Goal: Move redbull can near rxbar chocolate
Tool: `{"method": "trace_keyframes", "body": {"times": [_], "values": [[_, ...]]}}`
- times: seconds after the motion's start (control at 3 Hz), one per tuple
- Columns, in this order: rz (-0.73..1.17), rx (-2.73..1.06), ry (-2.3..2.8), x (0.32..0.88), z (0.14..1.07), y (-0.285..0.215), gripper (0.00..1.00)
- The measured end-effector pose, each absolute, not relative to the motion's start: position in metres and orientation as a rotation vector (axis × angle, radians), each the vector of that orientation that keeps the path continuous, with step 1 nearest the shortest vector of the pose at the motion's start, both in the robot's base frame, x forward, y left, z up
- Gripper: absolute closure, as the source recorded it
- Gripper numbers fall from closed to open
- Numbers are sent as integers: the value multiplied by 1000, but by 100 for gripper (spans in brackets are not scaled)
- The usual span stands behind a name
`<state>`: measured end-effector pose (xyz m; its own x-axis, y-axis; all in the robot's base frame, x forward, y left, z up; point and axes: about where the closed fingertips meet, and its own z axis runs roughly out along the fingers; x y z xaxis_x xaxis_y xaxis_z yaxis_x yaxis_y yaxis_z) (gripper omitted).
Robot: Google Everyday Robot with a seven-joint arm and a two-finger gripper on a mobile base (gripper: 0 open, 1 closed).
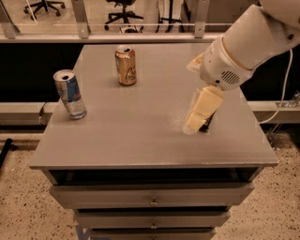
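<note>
The redbull can (70, 94), slim and silver with blue panels, stands upright near the left edge of the grey table (131, 126). The rxbar chocolate (206, 125) is a flat black wrapper on the right side; only a dark sliver shows from behind the gripper. My gripper (193, 123), cream-coloured on a white arm (243, 44), reaches in from the upper right and hangs over the rxbar, far to the right of the redbull can. It holds nothing that I can see.
A shorter gold can (125, 65) stands upright at the back middle of the table. Drawers (152, 197) sit under the tabletop. Office chairs (124, 11) and a railing are behind the table. A cable (281, 101) hangs at the right.
</note>
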<state>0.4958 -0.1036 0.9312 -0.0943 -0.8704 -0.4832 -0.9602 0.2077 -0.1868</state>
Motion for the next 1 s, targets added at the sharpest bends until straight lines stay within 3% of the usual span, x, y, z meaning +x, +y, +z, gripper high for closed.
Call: {"method": "trace_keyframes", "body": {"times": [0.67, 1.0], "values": [[263, -1688, 1973, 497, 933, -96, 0], [362, -1645, 1906, 511, 933, -61, 0]]}}
